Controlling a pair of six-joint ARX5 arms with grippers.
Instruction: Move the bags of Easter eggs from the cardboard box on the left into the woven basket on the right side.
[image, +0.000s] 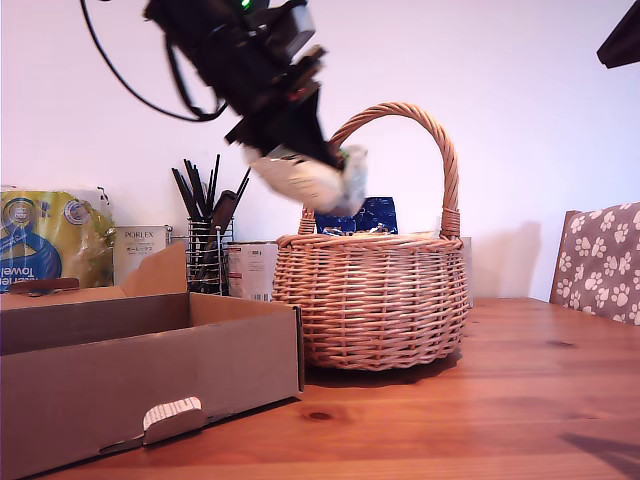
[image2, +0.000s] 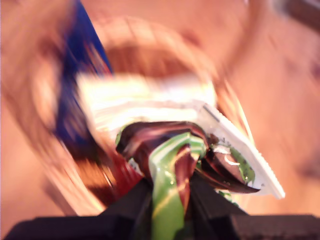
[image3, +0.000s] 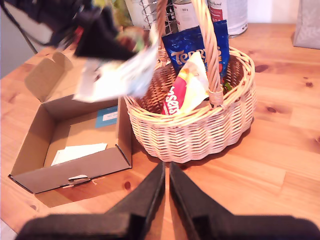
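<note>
Pale bag (image: 308, 180) clamped in first gripper (image: 300, 150), poised just above wicker basket (image: 375, 300) rim; second gripper (image3: 165, 172) nearly shut, empty, well back.

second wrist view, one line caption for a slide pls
My first gripper carries a pale bag toward the woven basket, which already holds two bags; the cardboard box sits alongside.

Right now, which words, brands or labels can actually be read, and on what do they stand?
"PORLEX": small white carton behind the cardboard box.
"Towel", partly cut off: yellow and blue kitchen towel pack.
"Ter...", partly hidden: blue bag in the woven basket.
Cream and red bag: lettering unreadable.
Tins: print too small.
</note>
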